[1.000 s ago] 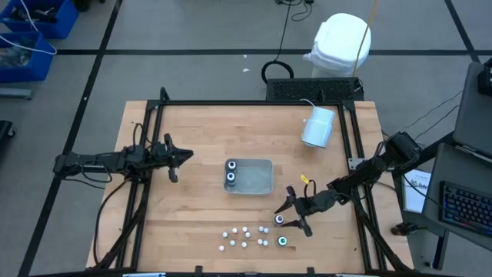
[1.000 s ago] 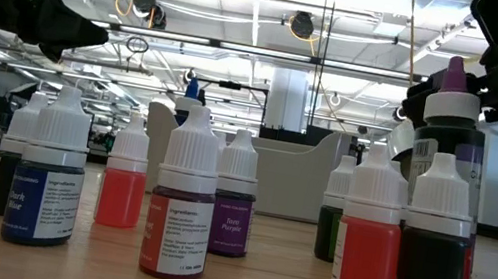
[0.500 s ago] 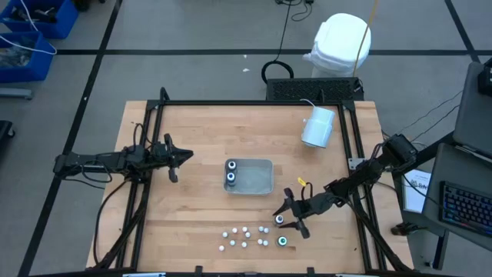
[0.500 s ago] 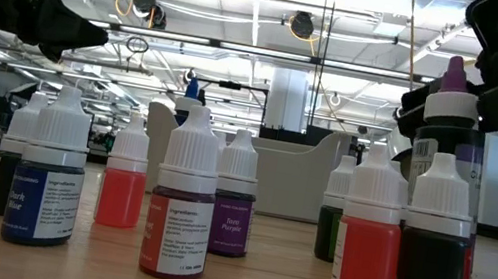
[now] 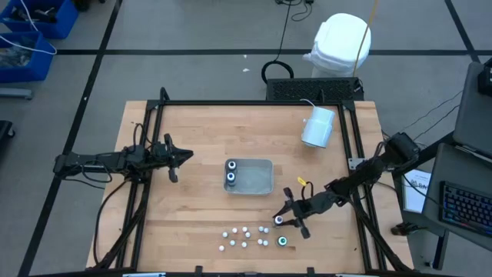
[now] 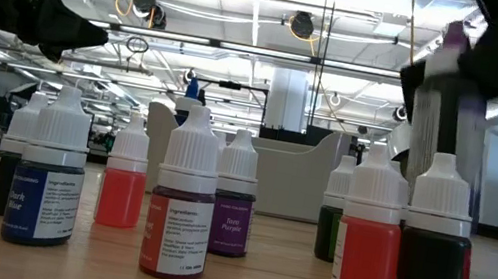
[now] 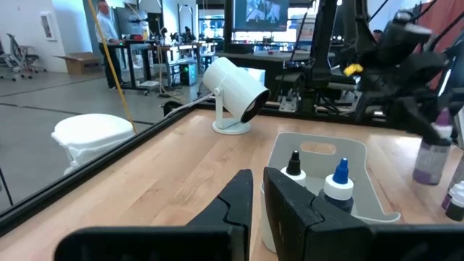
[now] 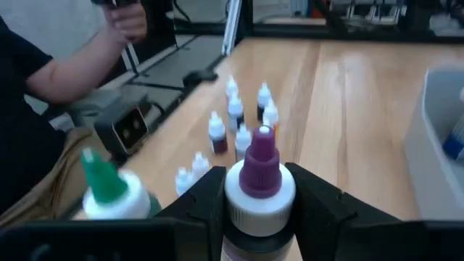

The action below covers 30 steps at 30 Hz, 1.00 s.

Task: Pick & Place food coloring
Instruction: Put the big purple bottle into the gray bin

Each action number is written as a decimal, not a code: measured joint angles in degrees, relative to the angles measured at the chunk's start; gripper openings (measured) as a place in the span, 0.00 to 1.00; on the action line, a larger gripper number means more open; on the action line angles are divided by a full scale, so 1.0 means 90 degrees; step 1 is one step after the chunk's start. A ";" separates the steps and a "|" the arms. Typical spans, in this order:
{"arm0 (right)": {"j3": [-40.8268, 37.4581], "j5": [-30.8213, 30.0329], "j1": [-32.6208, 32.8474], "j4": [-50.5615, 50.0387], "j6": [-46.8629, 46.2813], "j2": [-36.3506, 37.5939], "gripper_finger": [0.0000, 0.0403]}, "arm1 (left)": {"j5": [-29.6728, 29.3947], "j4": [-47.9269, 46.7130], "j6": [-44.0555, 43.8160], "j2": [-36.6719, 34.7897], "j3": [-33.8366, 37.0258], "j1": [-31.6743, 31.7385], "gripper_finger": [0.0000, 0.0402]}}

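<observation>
Right gripper (image 8: pixel 257 196) clamped on purple-top bottle (image 8: pixel 259 168), upright between jaws near table's front-right. Tray (image 5: pixel 261 178) just behind-left (two bottles inside). Left gripper (image 7: pixel 258 194) pinched shut, empty, parked far left.

Purple-tipped bottle (image 8: pixel 259 181) between gripper (image 8: pixel 259 199) fingers

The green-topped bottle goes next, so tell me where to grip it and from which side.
Grip the green-topped bottle on its round body, just under the white collar. It stands upright, so probably come down from above, jaws clear of the small bottles beside it. The right gripper is shut on the purple-topped bottle.
</observation>
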<state>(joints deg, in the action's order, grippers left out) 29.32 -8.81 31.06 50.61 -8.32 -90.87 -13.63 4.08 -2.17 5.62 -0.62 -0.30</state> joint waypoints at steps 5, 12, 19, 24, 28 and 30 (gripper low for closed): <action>0.0856 -0.0417 -0.0093 -0.2284 0.0351 0.0870 0.27 | 0.0000 0.0006 0.0000 0.0000 0.0000 0.0000 0.10; 0.1914 -0.1505 -0.0640 -0.3128 0.1065 0.1324 0.27 | 0.0000 0.0038 0.0000 0.0001 0.0000 0.0000 0.10; 0.2255 -0.1147 -0.1661 -0.2961 0.1206 0.1150 0.28 | -0.0002 0.0044 0.0002 -0.0002 0.0000 0.0000 0.10; 0.2251 -0.0442 -0.2453 -0.2317 0.0759 0.0616 0.28 | 0.0000 0.0044 0.0041 0.0001 0.0000 0.0000 0.10; 0.2247 0.0074 -0.2837 -0.2173 0.0517 0.0091 0.28 | 0.0000 0.0042 0.0044 0.0000 0.0000 0.0000 0.10; 0.2247 0.0183 -0.2957 -0.1995 0.0456 -0.0155 0.28 | -0.0002 0.0041 0.0046 0.0001 0.0000 0.0000 0.10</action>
<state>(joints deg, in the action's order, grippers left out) 49.54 -7.16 4.45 32.66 -4.22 -92.26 -13.65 4.45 -1.76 5.63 -0.62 -0.30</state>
